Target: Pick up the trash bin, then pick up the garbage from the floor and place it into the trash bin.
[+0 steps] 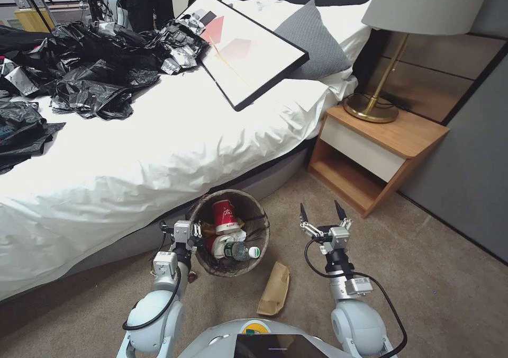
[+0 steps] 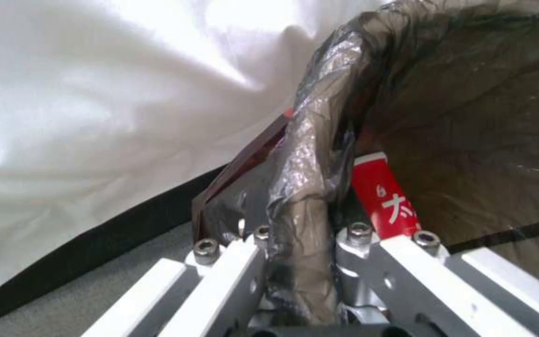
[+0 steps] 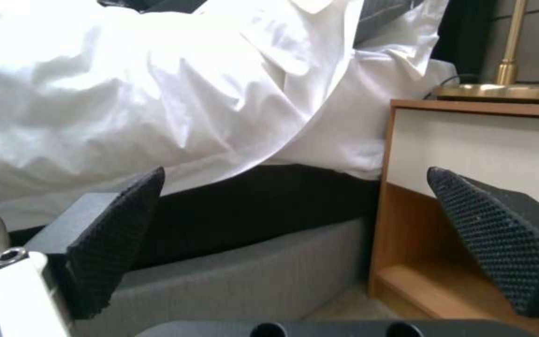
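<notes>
The trash bin (image 1: 260, 219), lined with a dark brown bag, sits low beside the bed's edge, in front of my left arm. My left gripper (image 1: 193, 232) is shut on its near-left rim; in the left wrist view the left gripper (image 2: 307, 187) pinches the folded bag and the rim of the bin (image 2: 469, 117). Inside lie a red-and-white cup (image 1: 224, 216) (image 2: 387, 196), white tissue (image 1: 233, 236) and a green-labelled bottle (image 1: 239, 250). A brown paper bag (image 1: 274, 289) lies flat on the carpet just right of the bin. My right gripper (image 1: 321, 212) (image 3: 294, 220) hangs open and empty to the right of both.
The white bed (image 1: 159, 151) rises just behind the bin, carrying black plastic bags (image 1: 90, 66), a framed picture (image 1: 243, 51) and a grey pillow (image 1: 312, 40). A wooden nightstand (image 1: 375, 151) with a brass lamp (image 1: 370, 106) stands ahead of the right gripper. Open carpet (image 1: 439, 294) lies right.
</notes>
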Robot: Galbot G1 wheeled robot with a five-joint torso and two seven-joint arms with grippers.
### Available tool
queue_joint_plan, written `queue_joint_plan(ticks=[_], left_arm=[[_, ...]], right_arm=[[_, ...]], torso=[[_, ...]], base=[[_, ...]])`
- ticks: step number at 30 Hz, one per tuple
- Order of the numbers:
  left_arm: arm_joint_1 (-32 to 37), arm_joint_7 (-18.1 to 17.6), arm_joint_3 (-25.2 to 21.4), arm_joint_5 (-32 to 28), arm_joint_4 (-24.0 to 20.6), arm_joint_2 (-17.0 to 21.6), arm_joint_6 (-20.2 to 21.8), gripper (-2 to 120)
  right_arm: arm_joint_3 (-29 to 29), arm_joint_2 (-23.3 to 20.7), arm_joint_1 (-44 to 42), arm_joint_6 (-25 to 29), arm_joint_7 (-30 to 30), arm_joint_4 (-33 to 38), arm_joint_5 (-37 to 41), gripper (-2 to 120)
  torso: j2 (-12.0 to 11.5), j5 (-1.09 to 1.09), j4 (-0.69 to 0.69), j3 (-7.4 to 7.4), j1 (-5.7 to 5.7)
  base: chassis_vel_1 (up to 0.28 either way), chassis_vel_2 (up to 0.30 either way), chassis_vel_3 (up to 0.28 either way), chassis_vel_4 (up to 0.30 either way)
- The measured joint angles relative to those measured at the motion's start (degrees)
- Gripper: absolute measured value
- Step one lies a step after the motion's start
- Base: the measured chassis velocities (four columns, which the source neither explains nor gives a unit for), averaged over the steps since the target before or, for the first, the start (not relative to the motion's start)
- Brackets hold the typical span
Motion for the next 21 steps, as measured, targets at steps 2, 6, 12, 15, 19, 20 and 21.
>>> queue_joint_plan(ticks=[2,6,12,15,19,20,21], left_arm=[[-0.01,0.00,0.00,0.00,0.05,-0.02,-0.02,2],[-0.07,-0.02,-0.03,0.00,0.15,-0.04,-0.04,2],[-0.09,-0.07,-0.10,0.00,0.19,-0.05,-0.06,2],[-0.09,-0.09,-0.10,0.00,0.19,-0.05,-0.08,2],[-0.09,-0.11,-0.11,0.00,0.19,-0.05,-0.09,2],[-0.09,-0.11,-0.11,0.00,0.19,-0.05,-0.09,2],[-0.08,-0.12,-0.11,0.01,0.19,-0.05,-0.09,2]], right_arm=[[-0.14,0.02,0.05,-0.17,-0.03,0.00,-0.01,99],[-0.41,0.08,0.12,-0.23,-0.04,-0.17,-0.05,100],[-0.55,0.17,0.18,-0.21,-0.18,-0.35,-0.09,100],[-0.55,0.16,0.17,-0.18,-0.19,-0.35,-0.09,100],[-0.55,0.16,0.15,-0.16,-0.20,-0.35,-0.09,100],[-0.55,0.16,0.15,-0.16,-0.20,-0.35,-0.09,100],[-0.54,0.15,0.13,-0.14,-0.21,-0.35,-0.09,100]], torso=[[0.00,0.00,0.00,0.00,0.00],[0.00,0.00,0.00,0.00,0.00],[0.00,0.00,0.01,0.00,0.00],[0.00,0.00,0.01,0.00,0.00],[0.00,0.00,0.02,0.00,0.00],[0.00,0.00,0.02,0.00,0.00],[0.00,0.00,0.02,0.00,0.00]], base=[[0.000,0.000,0.000,0.000],[0.000,0.000,0.000,0.000],[0.023,-0.015,-0.016,0.024],[0.090,-0.074,-0.074,0.103],[0.126,-0.137,-0.127,0.144],[0.130,-0.169,-0.145,0.155],[0.130,-0.169,-0.121,0.150]])
